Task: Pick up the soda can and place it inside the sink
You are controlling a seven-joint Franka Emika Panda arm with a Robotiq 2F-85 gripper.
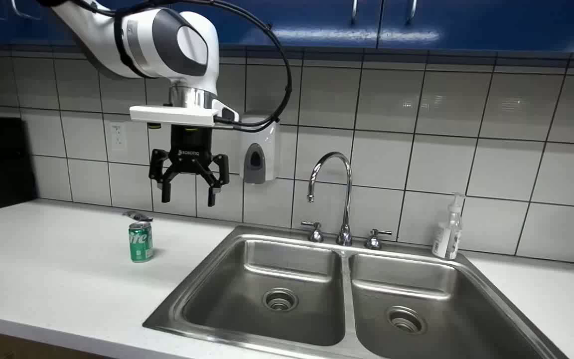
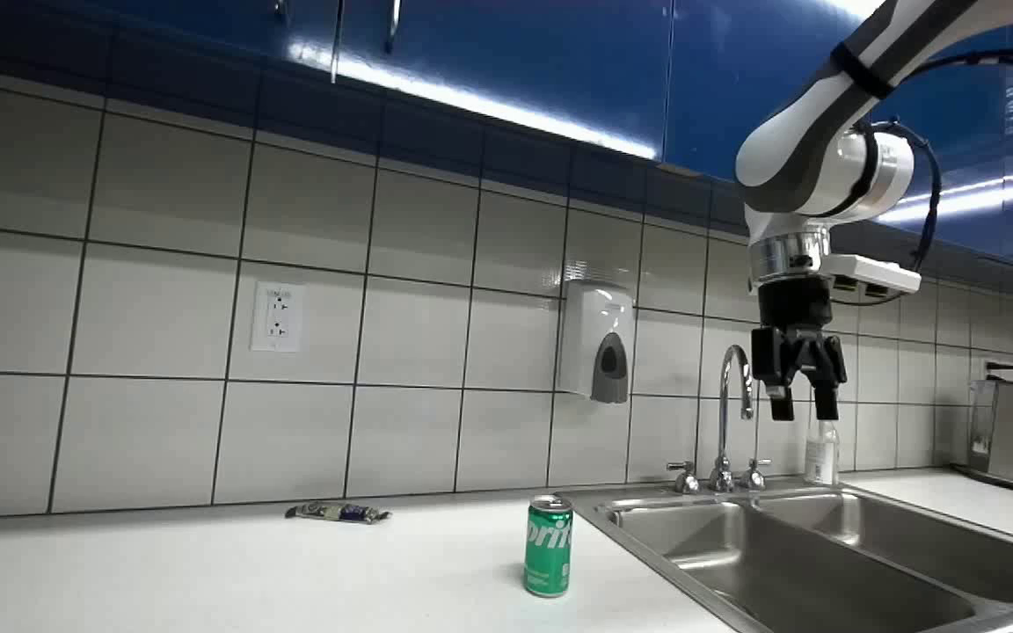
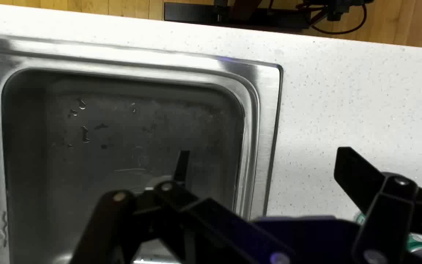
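Note:
The green soda can (image 1: 140,245) stands upright on the white counter beside the sink, and it also stands there in an exterior view (image 2: 549,547). In the wrist view only parts of the can (image 3: 419,243) show at the lower right, behind a finger. The steel double-basin sink (image 1: 348,299) shows in both exterior views (image 2: 650,552), and its rim runs down the wrist view (image 3: 267,110). My gripper (image 1: 189,201) hangs high above the counter and sink, pointing down, with fingers wide apart and nothing between them. It shows in an exterior view (image 2: 805,413) and the wrist view (image 3: 265,151).
A chrome faucet (image 1: 348,199) with two handles stands behind the basins. A clear pump bottle (image 1: 448,232) stands at the sink's back corner. A wall soap dispenser (image 1: 261,152) hangs behind. A dark wrapper (image 2: 339,512) lies near the wall. Blue cabinets (image 1: 491,25) hang above.

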